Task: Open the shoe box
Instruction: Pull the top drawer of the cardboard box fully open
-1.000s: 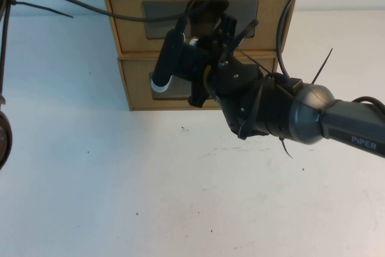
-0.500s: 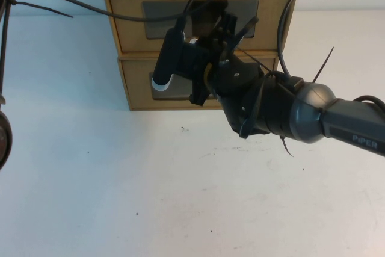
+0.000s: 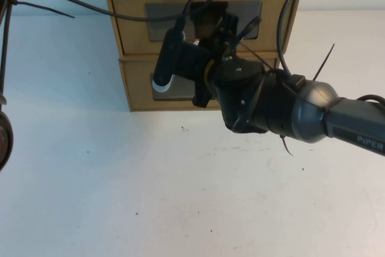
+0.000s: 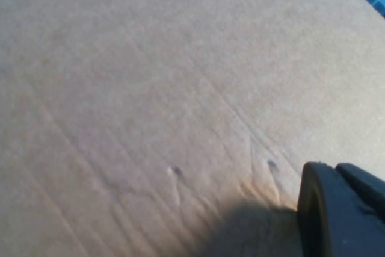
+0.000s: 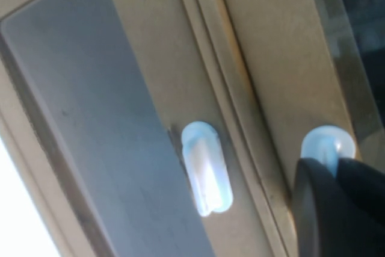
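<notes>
Two brown cardboard shoe boxes stand stacked at the table's far side: the upper box (image 3: 126,22) and the lower box (image 3: 135,97). Each has a grey window and a small white handle. My right gripper (image 3: 233,28) is at the front of the upper box, shut on its white handle (image 5: 328,142). The lower box's handle (image 5: 206,168) lies free beside its pale window (image 5: 78,124). In the high view the right wrist hides both handles. My left gripper (image 4: 337,176) is on top of the upper box, its dark fingers together over a plain cardboard surface (image 4: 150,88).
The white table (image 3: 150,191) spreads in front of the boxes. Black cables (image 3: 90,7) hang across the upper left and over the boxes. Part of the left arm (image 3: 3,136) shows at the left edge.
The right gripper's fingers have closed on the upper box's handle. The wrist has lifted slightly and the box stack has shifted a little to the right.
</notes>
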Available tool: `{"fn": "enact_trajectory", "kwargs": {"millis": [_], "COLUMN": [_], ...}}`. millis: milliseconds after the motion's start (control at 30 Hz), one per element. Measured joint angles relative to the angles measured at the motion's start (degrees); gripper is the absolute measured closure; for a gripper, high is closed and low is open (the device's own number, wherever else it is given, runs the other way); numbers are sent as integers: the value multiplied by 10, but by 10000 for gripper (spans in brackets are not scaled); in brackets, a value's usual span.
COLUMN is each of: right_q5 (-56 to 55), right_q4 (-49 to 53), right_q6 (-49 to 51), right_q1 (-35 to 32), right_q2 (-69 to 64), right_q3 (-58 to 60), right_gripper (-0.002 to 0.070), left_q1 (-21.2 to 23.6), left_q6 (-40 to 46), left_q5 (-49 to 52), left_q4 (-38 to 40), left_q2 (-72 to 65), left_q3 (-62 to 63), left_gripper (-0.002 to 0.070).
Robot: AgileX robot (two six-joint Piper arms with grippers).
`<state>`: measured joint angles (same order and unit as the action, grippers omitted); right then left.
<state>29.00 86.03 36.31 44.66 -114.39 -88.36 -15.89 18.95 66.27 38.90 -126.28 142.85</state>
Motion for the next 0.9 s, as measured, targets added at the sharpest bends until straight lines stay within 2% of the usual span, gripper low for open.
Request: {"fn": "enact_trajectory", "kwargs": {"millis": [167,467,900], "right_q5": [10,33,49], "right_q4": [-52,-82,-79], "right_q6": [-39,-47,-49], "right_q1": [5,28,54], "right_q2": [13,57,104], "right_q3": [6,62,119], "right_gripper": [665,666,669], "left_q1": [0,-3,-5], "left_q6": [-7,-15,-16], "left_q5": [9,28,32], "left_q4": [8,15,24], "left_q2": [0,1,-3], "left_q3": [0,0,1], "left_gripper": [680,680,680]}}
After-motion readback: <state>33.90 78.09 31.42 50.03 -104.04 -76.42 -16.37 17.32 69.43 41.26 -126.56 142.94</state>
